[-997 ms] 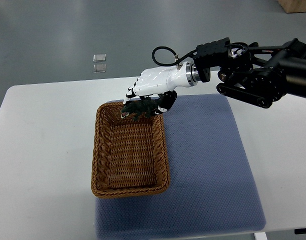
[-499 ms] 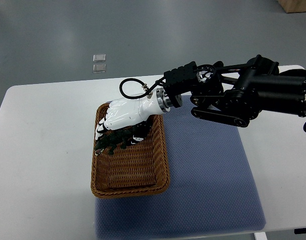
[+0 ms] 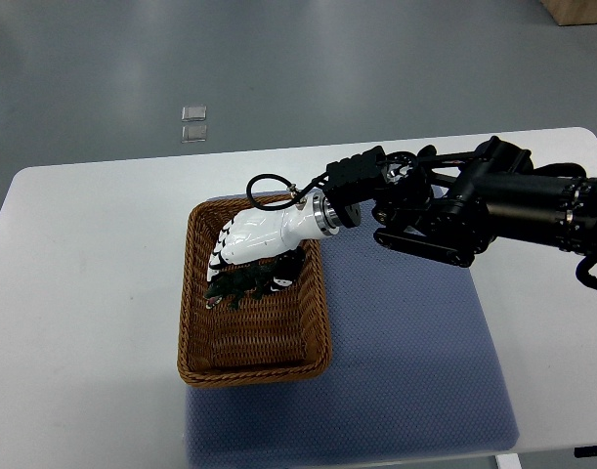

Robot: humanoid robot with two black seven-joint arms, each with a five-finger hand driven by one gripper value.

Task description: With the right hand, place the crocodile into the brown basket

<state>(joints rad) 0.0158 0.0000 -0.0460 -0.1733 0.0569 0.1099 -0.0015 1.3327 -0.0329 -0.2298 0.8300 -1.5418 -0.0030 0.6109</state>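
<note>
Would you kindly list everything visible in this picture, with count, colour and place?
table: one, white, under everything
mat: one, blue-grey, on the table's right part
basket: one, brown wicker, straddling the mat's left edge
crocodile: one, dark green, inside the basket
squares: two, pale, on the floor beyond the table
box: one, tan, top right corner
right hand: one, white, in the basket, gripping the crocodile
right arm: one, black, from the right edge

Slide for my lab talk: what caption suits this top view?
Right hand holds the crocodile low inside the brown basket.
</note>
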